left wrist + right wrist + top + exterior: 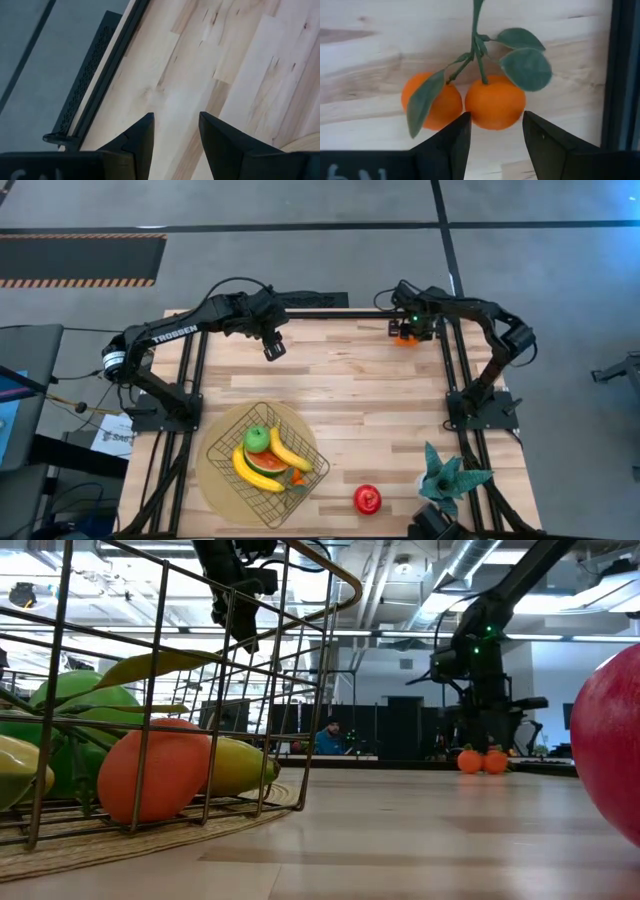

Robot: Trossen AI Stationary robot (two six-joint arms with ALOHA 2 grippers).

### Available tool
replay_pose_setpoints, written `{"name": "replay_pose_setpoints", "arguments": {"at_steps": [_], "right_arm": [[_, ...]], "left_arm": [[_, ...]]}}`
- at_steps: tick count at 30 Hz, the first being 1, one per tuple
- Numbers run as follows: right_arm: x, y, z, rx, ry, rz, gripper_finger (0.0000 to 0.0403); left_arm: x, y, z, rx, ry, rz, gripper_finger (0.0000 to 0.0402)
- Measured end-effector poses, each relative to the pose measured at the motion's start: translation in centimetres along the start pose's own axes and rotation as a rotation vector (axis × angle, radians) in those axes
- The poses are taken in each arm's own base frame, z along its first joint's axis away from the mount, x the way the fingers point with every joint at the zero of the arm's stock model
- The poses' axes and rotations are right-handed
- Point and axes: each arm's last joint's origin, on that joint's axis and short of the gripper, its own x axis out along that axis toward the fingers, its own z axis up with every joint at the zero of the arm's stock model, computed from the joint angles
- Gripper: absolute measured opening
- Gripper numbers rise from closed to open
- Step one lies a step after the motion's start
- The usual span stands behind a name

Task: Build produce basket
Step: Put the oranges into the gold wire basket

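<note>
The dark wire basket (pixel 232 427) stands on a round tan disc near the table's front left. It holds a green apple (pixel 258 439), two yellow bananas (pixel 290 452) and a red-orange wedge (pixel 268 463). A shiny red round fruit (pixel 367 499) lies on the table to the basket's right. Two small leafy oranges (pixel 495 102) lie at the far right edge. My right gripper (pixel 496 120) hangs open just above them, pointing down, its fingertips beside the nearer orange without touching it. My left gripper (pixel 274 347) hovers open over bare wood at the far middle.
A teal spiky-leaved plant (pixel 450 477) stands at the front right corner. Black frame rails (pixel 448 360) run along the table's left, right and far edges, one rail close beside the oranges (pixel 620 75). Bare wood lies between the basket and the oranges.
</note>
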Motion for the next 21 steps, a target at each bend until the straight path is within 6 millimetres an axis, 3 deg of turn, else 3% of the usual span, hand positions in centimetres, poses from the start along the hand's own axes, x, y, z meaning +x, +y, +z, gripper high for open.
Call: {"name": "replay_pose_setpoints", "arguments": {"at_steps": [12, 21], "right_arm": [[0.00, 0.29, 0.62, -0.009, -0.049, 0.044, 0.0180], [-0.13, 0.39, 0.54, -0.045, -0.051, 0.046, 0.0097]], "left_arm": [[0.00, 0.00, 0.00, -0.021, 0.000, 0.000, 0.0144], [0.01, 0.00, -0.01, -0.030, 0.000, 0.000, 0.0144]]}}
